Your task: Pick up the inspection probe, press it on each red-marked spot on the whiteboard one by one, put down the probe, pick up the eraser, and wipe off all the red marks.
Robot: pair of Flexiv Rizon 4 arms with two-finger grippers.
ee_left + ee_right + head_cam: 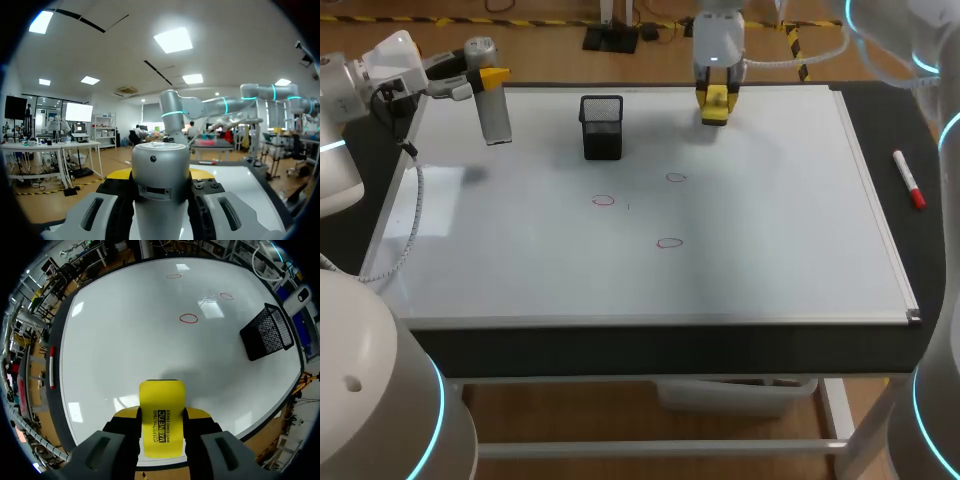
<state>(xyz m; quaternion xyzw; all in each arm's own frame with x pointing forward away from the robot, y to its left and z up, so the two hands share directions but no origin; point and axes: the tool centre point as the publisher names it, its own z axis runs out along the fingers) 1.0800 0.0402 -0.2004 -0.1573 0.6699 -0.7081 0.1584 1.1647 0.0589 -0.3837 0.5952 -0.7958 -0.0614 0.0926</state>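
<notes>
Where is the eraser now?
Head view: the eraser is held in the right gripper at the far edge of the whiteboard, right of the black mesh holder.

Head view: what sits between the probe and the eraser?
A black mesh cup stands on the whiteboard, between the probe and the eraser. The head view shows this most clearly.

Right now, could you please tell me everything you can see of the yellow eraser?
The eraser is a bright yellow block with rounded corners and a black printed label, seemingly plastic. The right end effector is shut on it, its yellow-tipped fingers pressing from both sides. It is held at the far edge of the whiteboard, apart from the red marks; it does not touch the board.
</notes>
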